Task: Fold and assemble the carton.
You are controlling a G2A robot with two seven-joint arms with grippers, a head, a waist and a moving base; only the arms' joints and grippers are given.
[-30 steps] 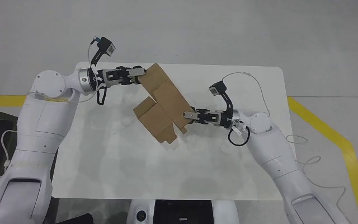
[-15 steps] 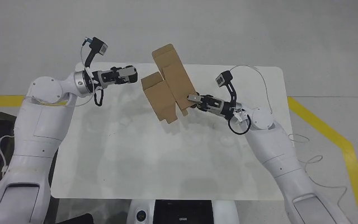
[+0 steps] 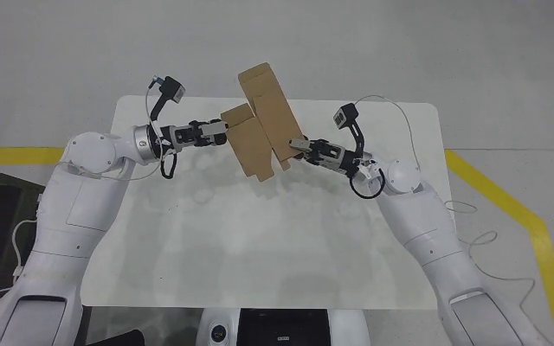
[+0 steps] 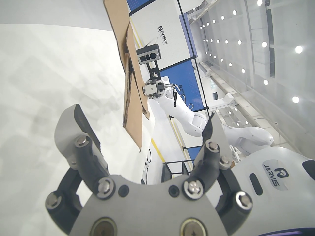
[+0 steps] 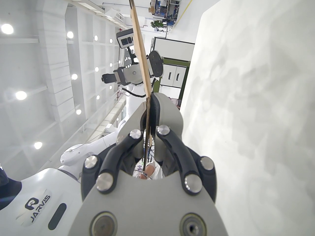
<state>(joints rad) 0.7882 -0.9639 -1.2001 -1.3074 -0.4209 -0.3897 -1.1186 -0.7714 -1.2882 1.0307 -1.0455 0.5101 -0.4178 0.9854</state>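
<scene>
A yellow floor stripe [image 3: 22, 156] lies at nine o'clock of the white, round-cornered table [image 3: 260, 259], whose smooth top looks faintly mottled. My left gripper [image 3: 224, 130] hangs over the table's eleven o'clock area, its fingers [image 4: 81, 124] spread wide with nothing between them. Just beside it, at its three o'clock, is the flattened brown corrugated cardboard carton [image 3: 264, 117]. The carton is tilted, and its far end reaches past the table's twelve o'clock edge. I cannot tell whether its low corner touches the top. The board is matte and creased into flaps, with raw fluted edges. At the carton's four o'clock my right gripper [image 3: 295, 144] pinches the thin edge, pads [image 5: 157, 109] pressed on both faces. A second yellow stripe [image 3: 493, 195] slants away at three o'clock.
</scene>
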